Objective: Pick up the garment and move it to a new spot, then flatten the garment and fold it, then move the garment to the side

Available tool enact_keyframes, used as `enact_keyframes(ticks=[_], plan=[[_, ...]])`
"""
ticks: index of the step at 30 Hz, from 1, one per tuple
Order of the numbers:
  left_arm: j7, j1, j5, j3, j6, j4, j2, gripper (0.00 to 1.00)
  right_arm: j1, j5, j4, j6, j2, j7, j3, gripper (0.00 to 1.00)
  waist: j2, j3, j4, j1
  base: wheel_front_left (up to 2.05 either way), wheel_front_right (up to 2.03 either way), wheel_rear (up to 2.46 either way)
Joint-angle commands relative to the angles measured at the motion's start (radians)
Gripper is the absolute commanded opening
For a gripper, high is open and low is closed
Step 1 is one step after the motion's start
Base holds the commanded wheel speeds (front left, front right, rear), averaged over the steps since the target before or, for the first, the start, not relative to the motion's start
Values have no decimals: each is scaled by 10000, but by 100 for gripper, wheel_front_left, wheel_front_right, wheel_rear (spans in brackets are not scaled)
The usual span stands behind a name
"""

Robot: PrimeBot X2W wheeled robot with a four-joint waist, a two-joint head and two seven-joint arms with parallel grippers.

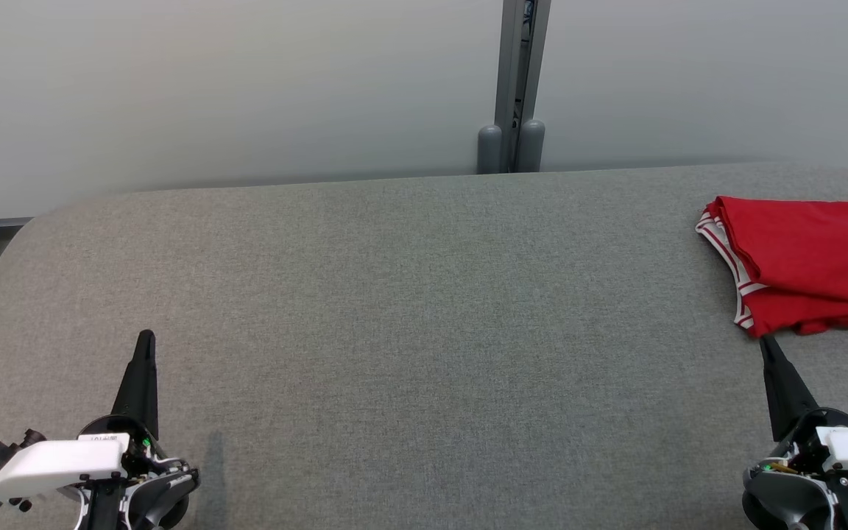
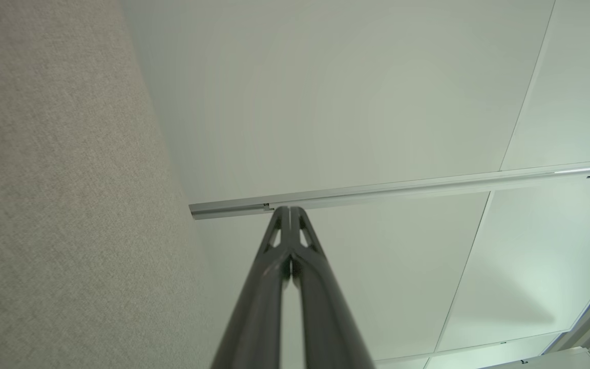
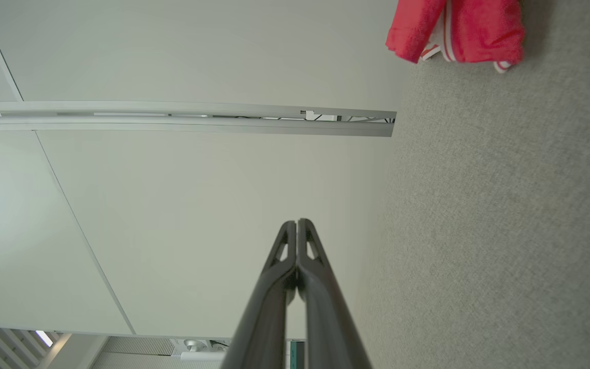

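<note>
A red garment (image 1: pixel 807 261) with white-striped trim lies folded at the far right of the grey table (image 1: pixel 424 331), partly cut off by the head view's right edge. Its edge also shows as the red garment (image 3: pixel 459 31) at the top of the right wrist view. My right gripper (image 1: pixel 765 341) is shut and empty, its tip just below the garment's near corner, not touching it. At the lower left my left gripper (image 1: pixel 146 336) is shut and empty, far from the garment. In the wrist views the left gripper (image 2: pixel 290 209) and right gripper (image 3: pixel 297 222) both have fingers pressed together.
A pale wall stands behind the table, with a grey vertical post (image 1: pixel 518 85) at its middle. The table's rounded left corner (image 1: pixel 19 235) drops off toward a dark object at the left edge.
</note>
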Motion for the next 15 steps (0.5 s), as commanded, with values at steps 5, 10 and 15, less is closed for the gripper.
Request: enact_keyframes(ticks=[5,10,15], plan=[[37,-86,-19,40,-40,-29,44,0,-86,23,-29,4,-92,33,-19,0,0,0,0,0,0,0,0],[36,-85,-18,39,-40,-29,44,0,-86,23,-29,4,-92,32,-19,0,0,0,0,0,0,0,0],[36,-85,-18,39,-40,-30,44,0,-86,24,-29,4,-92,32,-19,0,0,0,0,0,0,0,0]])
